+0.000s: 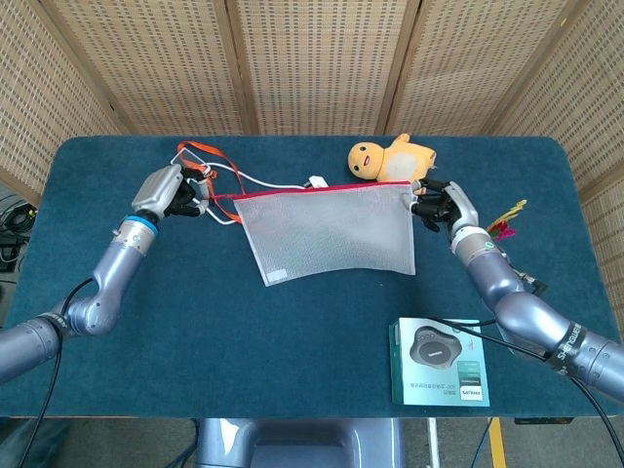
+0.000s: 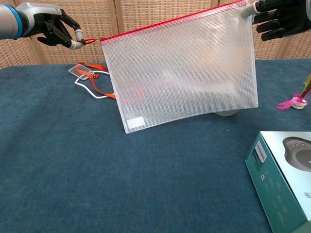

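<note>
The mesh pouch (image 2: 180, 68) is held taut above the desk (image 1: 292, 331): its zipper pull pinched by the left hand (image 2: 56, 29), its far corner gripped by the right hand (image 2: 279, 19).

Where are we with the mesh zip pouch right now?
Done: the mesh pouch is lifted off the table, hanging between both hands. In hand: the left hand pinches the red zipper pull; the right hand holds the opposite top corner. Left: the red zipper looks fully closed; nothing is inside.
</note>
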Controlling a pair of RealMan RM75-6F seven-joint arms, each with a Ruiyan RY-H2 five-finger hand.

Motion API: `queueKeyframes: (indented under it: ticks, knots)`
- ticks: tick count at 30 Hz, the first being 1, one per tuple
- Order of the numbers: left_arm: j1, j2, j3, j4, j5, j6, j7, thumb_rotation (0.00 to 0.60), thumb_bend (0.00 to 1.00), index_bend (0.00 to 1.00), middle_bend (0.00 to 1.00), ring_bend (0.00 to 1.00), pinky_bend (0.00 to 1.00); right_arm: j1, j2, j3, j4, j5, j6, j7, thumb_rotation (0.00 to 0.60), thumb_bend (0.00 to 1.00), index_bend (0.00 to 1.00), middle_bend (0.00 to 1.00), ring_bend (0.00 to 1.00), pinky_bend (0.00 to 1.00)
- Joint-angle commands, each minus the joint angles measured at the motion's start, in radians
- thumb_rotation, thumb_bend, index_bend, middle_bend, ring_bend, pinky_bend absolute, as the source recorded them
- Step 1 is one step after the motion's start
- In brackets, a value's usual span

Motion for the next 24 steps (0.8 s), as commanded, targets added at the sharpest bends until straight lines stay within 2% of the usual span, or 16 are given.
queueKeyframes:
  ticks: [1, 4, 9, 15, 17, 19, 21, 22, 23, 24]
  knots:
    - [-0.01, 0.035, 0.023, -0.009, -0.01, -0.07, 0.005, 0.6, 0.0, 0.0, 0.89, 0.84, 0.92, -0.016, -0.018, -0.034, -0.009, -0.136, 0.061, -0.058, 0.6, 0.0, 0.08, 0.91, 0.93, 1.0]
    - [-0.001, 0.039, 0.024, -0.018, 0.014, -0.039, 0.003, 0.6, 0.0, 0.0, 0.86, 0.84, 0.91, -0.036, -0.019, -0.049, -0.027, -0.217, 0.098, -0.083, 0.6, 0.0, 0.02, 0.9, 0.93, 1.0]
    - [0.03, 0.074, 0.031, -0.062, 0.06, 0.023, 0.008, 0.6, 0.0, 0.0, 0.86, 0.84, 0.91, -0.083, 0.0, -0.072, -0.067, -0.337, 0.175, -0.115, 0.6, 0.0, 0.01, 0.9, 0.93, 1.0]
    - [0.113, 0.15, 0.066, -0.164, 0.145, 0.194, 0.073, 0.6, 0.0, 0.0, 0.81, 0.81, 0.89, -0.206, 0.042, -0.137, -0.106, -0.6, 0.287, -0.137, 0.6, 0.0, 0.04, 0.89, 0.92, 1.0]
    - [0.155, 0.173, 0.09, -0.204, 0.185, 0.282, 0.118, 0.6, 0.0, 0.0, 0.69, 0.7, 0.78, -0.262, 0.053, -0.171, -0.101, -0.745, 0.335, -0.129, 0.6, 0.0, 0.08, 0.83, 0.87, 1.0]
    - [0.196, 0.191, 0.11, -0.243, 0.215, 0.36, 0.15, 0.6, 0.0, 0.0, 0.42, 0.45, 0.52, -0.309, 0.062, -0.209, -0.084, -0.885, 0.385, -0.123, 0.6, 0.0, 0.11, 0.73, 0.77, 0.98]
    - [0.244, 0.21, 0.132, -0.289, 0.242, 0.437, 0.18, 0.6, 0.0, 0.0, 0.2, 0.21, 0.31, -0.356, 0.059, -0.255, -0.044, -1.036, 0.463, -0.135, 0.6, 0.0, 0.13, 0.57, 0.61, 0.84]
    - [0.271, 0.219, 0.146, -0.312, 0.256, 0.476, 0.191, 0.6, 0.0, 0.0, 0.09, 0.1, 0.2, -0.378, 0.06, -0.283, -0.021, -1.107, 0.507, -0.158, 0.6, 0.0, 0.13, 0.47, 0.49, 0.69]
    - [0.304, 0.23, 0.163, -0.341, 0.274, 0.52, 0.204, 0.6, 0.0, 0.0, 0.05, 0.05, 0.13, -0.403, 0.057, -0.312, 0.008, -1.183, 0.561, -0.18, 0.6, 0.0, 0.14, 0.37, 0.37, 0.53]
    - [0.329, 0.239, 0.177, -0.362, 0.286, 0.552, 0.215, 0.6, 0.0, 0.0, 0.01, 0.01, 0.06, -0.422, 0.055, -0.333, 0.029, -1.234, 0.601, -0.198, 0.6, 0.0, 0.14, 0.3, 0.28, 0.43]
